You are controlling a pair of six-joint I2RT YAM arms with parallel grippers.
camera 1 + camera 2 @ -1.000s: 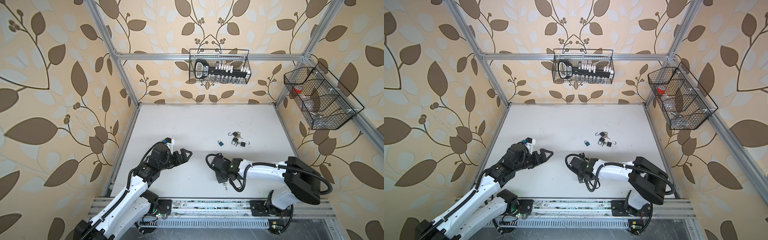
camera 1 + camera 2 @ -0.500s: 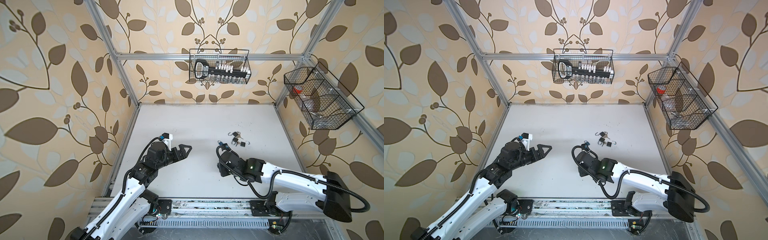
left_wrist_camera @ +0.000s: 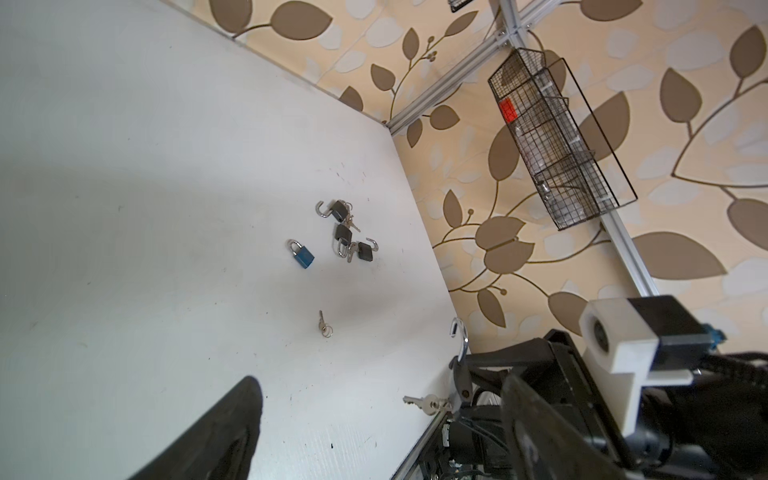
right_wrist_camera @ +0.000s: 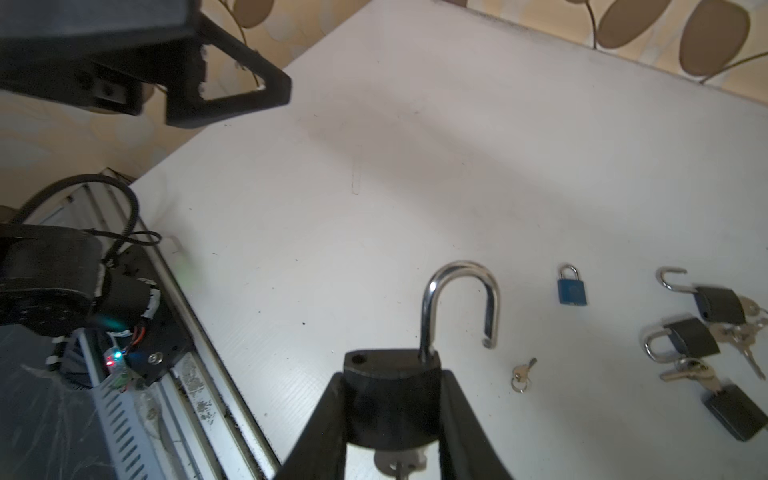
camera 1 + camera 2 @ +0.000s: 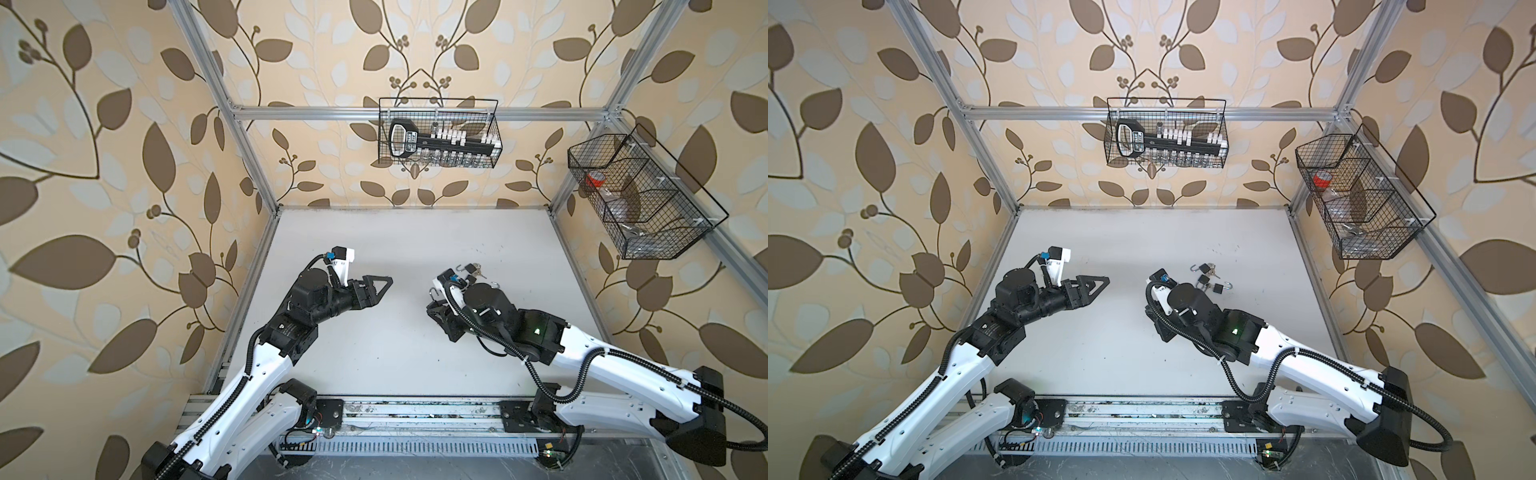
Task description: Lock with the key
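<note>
Right gripper (image 4: pixel 391 374) is clamped on the black padlock (image 4: pixel 392 415), its shackle (image 4: pixel 457 299) swung open and the key (image 3: pixel 423 403) at its bottom end. Left gripper (image 5: pixel 378 286), jaws apart and empty, hovers opposite. Next move, I think: press the shackle closed, then turn the key.

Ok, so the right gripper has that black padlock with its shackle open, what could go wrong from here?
The right gripper pinches the padlock only by its sides, so a push from the open left gripper might twist it loose.
The free end of the shackle is turned away from its hole; pressing without swinging it back may jam it.
The key under the padlock might drop out.
</note>
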